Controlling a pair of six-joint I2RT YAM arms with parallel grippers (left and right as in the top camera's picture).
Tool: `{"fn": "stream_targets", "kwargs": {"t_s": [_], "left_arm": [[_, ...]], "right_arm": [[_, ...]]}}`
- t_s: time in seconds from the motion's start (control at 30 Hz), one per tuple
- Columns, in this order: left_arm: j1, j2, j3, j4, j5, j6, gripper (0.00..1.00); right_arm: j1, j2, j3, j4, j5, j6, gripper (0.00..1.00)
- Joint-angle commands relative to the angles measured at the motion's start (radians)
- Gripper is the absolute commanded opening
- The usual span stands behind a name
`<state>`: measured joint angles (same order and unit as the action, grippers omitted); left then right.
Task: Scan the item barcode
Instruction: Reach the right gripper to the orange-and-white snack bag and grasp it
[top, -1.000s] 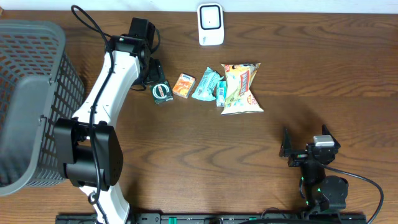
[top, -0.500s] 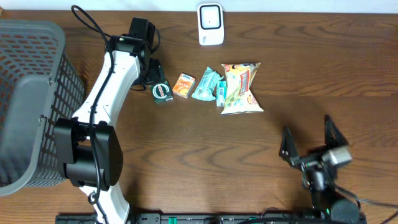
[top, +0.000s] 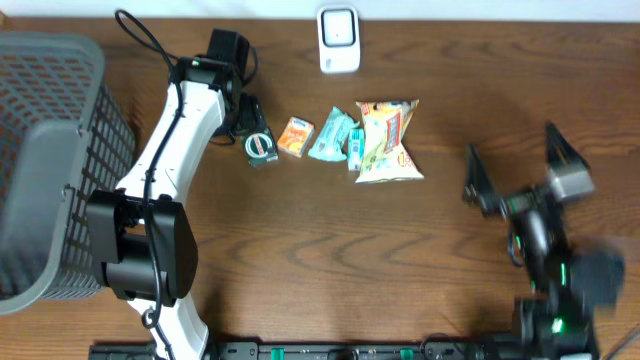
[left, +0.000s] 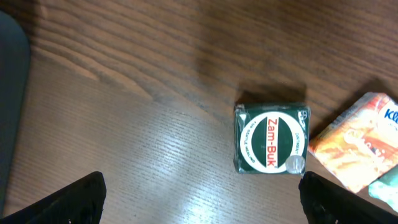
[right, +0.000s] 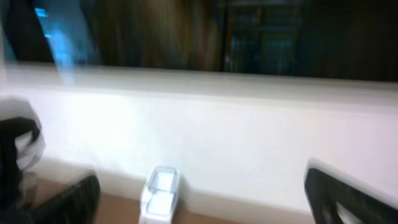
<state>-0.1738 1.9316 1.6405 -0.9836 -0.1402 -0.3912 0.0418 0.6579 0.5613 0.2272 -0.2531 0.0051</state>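
A green Zam-Buk box (left: 272, 138) lies flat on the wooden table, also seen from overhead (top: 260, 148). My left gripper (left: 202, 205) hovers open just short of it, with nothing between the fingers. In the overhead view the left gripper (top: 245, 120) sits beside the box. The white barcode scanner (top: 339, 38) stands at the table's far edge. My right gripper (top: 515, 165) is lifted at the right, open and empty. Its blurred wrist view faces the wall, with the scanner (right: 159, 193) between the wide-spread fingers (right: 348, 193).
An orange packet (top: 295, 137), a teal packet (top: 332, 136) and a yellow snack bag (top: 388, 141) lie in a row right of the box. A dark mesh basket (top: 50, 160) fills the left edge.
The right arm has risen from the near right and swung toward the far side, its open fingers now tilted up. The left arm and the items have not moved.
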Motion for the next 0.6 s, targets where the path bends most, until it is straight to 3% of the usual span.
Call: {"fn": "stream_targets", "kwargs": {"t_s": [0.0,0.2,0.37,0.5,0.57], "left_arm": [[0.0,-0.007,0.005,-0.003,-0.006,0.009,0.98],[0.0,-0.007,0.005,-0.003,-0.006,0.009,0.98],[0.0,-0.007,0.005,-0.003,-0.006,0.009,0.98],[0.0,-0.007,0.005,-0.003,-0.006,0.009,0.98],[0.0,-0.007,0.005,-0.003,-0.006,0.009,0.98]], "right_arm": [[0.005,0.26,0.202,-0.23,-0.108,-0.1,0.99],[0.005,0.649,0.556,-0.626,-0.412,-0.099,0.99],[0.005,0.772,0.585,-0.659,-0.642,-0.027,0.99],[0.008,0.821,0.581,-0.798,-0.644,0.05,0.99],[0.008,0.838,0.58,-0.789,-0.607,0.05,0.99]]}}
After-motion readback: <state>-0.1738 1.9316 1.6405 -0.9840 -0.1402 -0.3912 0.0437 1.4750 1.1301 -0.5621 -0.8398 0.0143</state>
